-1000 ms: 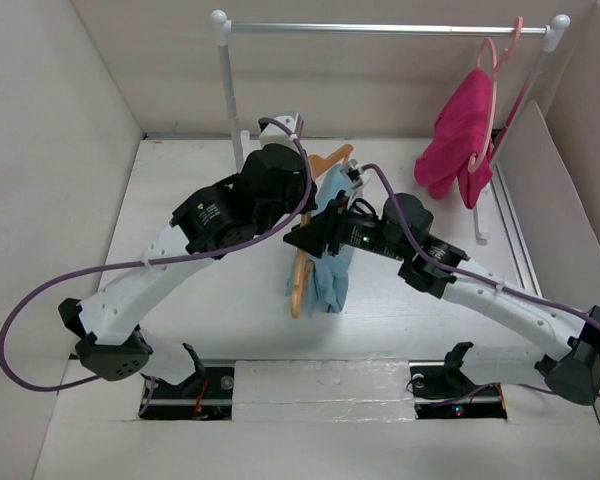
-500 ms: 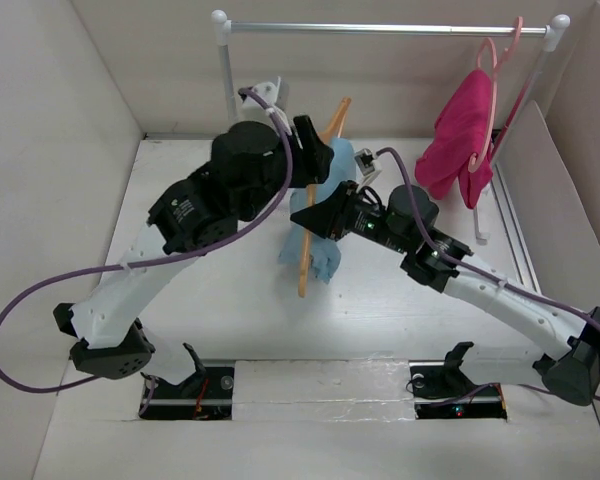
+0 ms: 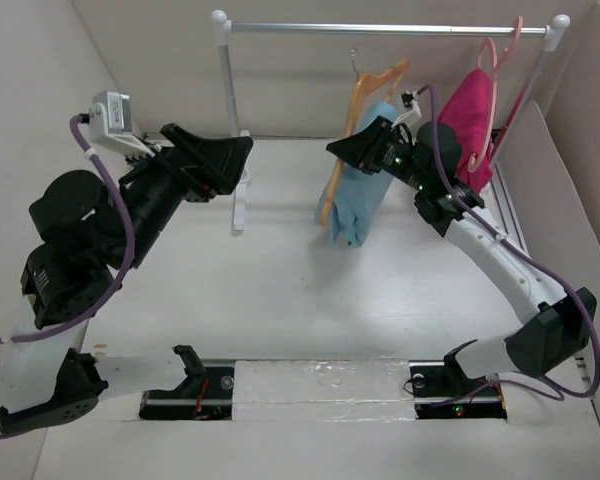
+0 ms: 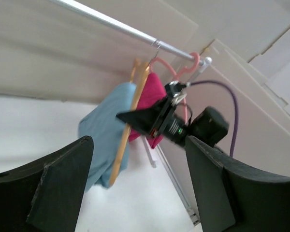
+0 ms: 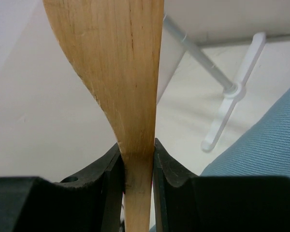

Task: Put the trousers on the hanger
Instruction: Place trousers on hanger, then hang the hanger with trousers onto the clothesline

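Upper centre of the overhead view: the right gripper (image 3: pixel 342 148) is clamped on the hanger (image 3: pixel 365 95), with the trousers (image 3: pixel 360 195) draped over it beneath the rail (image 3: pixel 380 29). The left gripper (image 3: pixel 238 160), at upper left, has its jaws apart and empty. Release is best deferred until the hook seats on the rail, lest the trousers slip.

White table (image 3: pixel 230 290), clothes rack (image 3: pixel 380 28) on it

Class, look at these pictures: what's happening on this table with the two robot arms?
The right end effector is clamped on the slim tan wooden hanger, which carries the light sky-blue cloth trousers, raised to the metal clothes rail. Whether its hook is seated on the rail is unclear. The left end effector is open and empty, off to the left.
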`<action>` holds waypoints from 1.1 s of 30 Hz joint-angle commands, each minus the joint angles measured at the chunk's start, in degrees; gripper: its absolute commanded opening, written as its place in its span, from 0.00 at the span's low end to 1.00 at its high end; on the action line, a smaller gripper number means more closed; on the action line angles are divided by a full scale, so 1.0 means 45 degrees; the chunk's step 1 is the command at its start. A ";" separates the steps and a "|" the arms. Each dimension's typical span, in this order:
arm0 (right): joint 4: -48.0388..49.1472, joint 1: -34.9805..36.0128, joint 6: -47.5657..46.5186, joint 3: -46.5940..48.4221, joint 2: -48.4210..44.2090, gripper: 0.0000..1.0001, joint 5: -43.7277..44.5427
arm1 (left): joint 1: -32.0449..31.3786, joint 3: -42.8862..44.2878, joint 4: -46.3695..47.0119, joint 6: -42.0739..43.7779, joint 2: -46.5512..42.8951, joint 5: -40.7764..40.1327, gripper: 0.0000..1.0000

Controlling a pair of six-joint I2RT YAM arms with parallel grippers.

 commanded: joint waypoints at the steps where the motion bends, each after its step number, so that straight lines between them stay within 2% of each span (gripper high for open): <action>1: 0.3927 -0.0720 0.0325 0.1747 0.0224 0.00 -0.0739 | -0.0009 -0.1747 0.0235 -0.0180 -0.0528 -0.0505 0.72; 2: 0.4106 -0.0895 0.0523 0.1826 0.0440 0.00 -0.0836 | -0.0009 -0.2025 0.0158 -0.0374 -0.0821 -0.0467 0.66; 3: 0.4282 -0.1226 0.0660 0.1982 0.0655 0.00 -0.0972 | -0.0009 -0.2259 0.0041 -0.0473 -0.0939 -0.0447 0.65; 9: 0.5337 -0.1970 0.1461 0.2978 0.2062 0.00 -0.0857 | -0.0009 -0.3822 -0.0098 -0.0961 -0.1565 -0.0135 0.68; 17: 0.5651 -0.2557 0.1970 0.4325 0.3566 0.00 -0.0661 | -0.0009 -0.5406 0.0156 -0.1489 -0.1956 0.0275 0.67; 33: 0.6295 -0.3493 0.2458 0.2941 0.4192 0.00 -0.0583 | 0.0244 -0.7299 0.0918 -0.1802 -0.1644 0.1134 0.68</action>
